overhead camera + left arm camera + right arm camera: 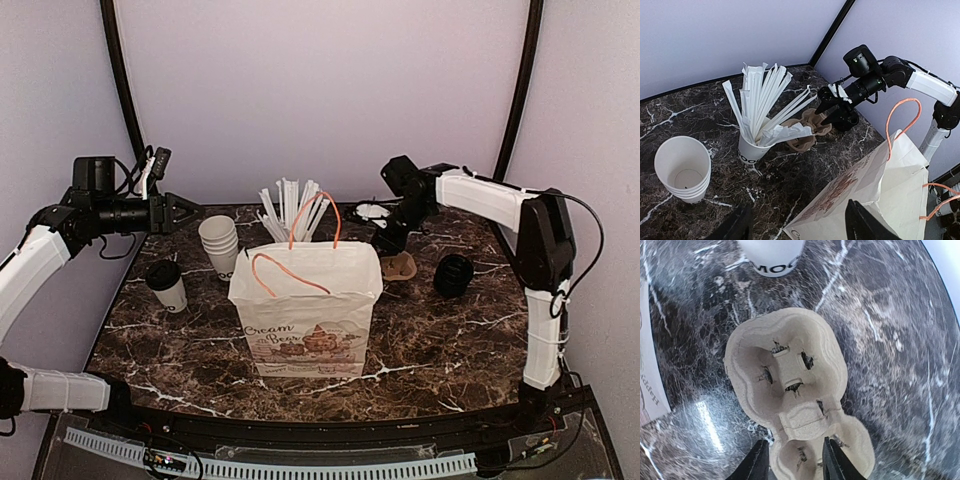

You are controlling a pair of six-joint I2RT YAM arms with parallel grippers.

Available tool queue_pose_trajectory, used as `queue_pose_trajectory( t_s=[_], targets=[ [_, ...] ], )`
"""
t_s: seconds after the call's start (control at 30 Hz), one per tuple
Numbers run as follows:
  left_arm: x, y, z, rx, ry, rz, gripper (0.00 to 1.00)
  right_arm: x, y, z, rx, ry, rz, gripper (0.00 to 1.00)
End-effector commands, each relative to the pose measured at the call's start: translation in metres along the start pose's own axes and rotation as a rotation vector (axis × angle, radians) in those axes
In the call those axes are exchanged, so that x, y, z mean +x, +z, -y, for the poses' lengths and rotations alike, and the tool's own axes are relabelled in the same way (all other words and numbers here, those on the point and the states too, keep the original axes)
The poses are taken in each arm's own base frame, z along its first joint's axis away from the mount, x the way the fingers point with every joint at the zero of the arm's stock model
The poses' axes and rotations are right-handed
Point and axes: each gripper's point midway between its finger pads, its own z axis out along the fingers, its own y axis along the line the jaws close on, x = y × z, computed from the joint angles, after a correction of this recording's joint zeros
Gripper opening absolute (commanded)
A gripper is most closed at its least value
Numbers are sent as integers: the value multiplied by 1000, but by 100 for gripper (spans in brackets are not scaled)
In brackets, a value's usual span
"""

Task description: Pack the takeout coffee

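Bag up front: the paper bag (305,300) stands upright mid-table, mouth gaping and orange handles flopped aside, so it is ready to take a load from above. Off to its left, well apart from it, there's the takeout coffee (166,285), black lid on, upright on the marble table (430,350), with nobody touching it. Not packed yet, folks!

Just behind the coffee sits the stack of lidless cups (220,245). Over on the right, the pulp cup carrier (400,267) lies flat, wells up, near the bag's far right corner. A black round thing (453,275) sits beside it; it could be a lid stack, but it's too small to call.

The right gripper (795,442) hovers above that carrier, fingers parted to a middling gap and over the near well. They aren't pinching it. My read is that the carrier is laid flat so a cup has a seat.

Further back, the cup of wrapped straws (290,205) stands behind the bag. The left gripper (190,212) hovers high over the far left corner, jaws spread wide and empty. It looks parked out of the way, I'd guess, and it's the arm on the coffee's side for the pick.
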Motion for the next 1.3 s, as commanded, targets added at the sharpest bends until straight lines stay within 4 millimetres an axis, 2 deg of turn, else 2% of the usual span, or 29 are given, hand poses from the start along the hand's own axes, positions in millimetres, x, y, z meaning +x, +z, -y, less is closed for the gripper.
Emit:
queue_pose_trajectory(
  t_s=[0.0, 0.13, 0.4, 0.9, 1.1, 1.27],
  targets=[
    [-4, -3, 11, 30, 12, 5, 65, 3, 9, -10, -70, -209, -4, 38],
    [-4, -4, 11, 28, 12, 4, 65, 9, 18, -7, -56, -304, -11, 42],
    [-2, -3, 9, 25, 5, -5, 65, 11, 32, 0, -65, -357, -40, 46],
    [-5, -3, 11, 33, 2, -1, 65, 21, 51, 5, -70, -352, -84, 45],
    [-4, -4, 12, 36, 0, 2, 64, 21, 59, 7, -72, -312, -87, 42],
    [-3, -4, 12, 39, -2, 1, 64, 14, 53, 9, -56, -291, -61, 41]
  ],
)
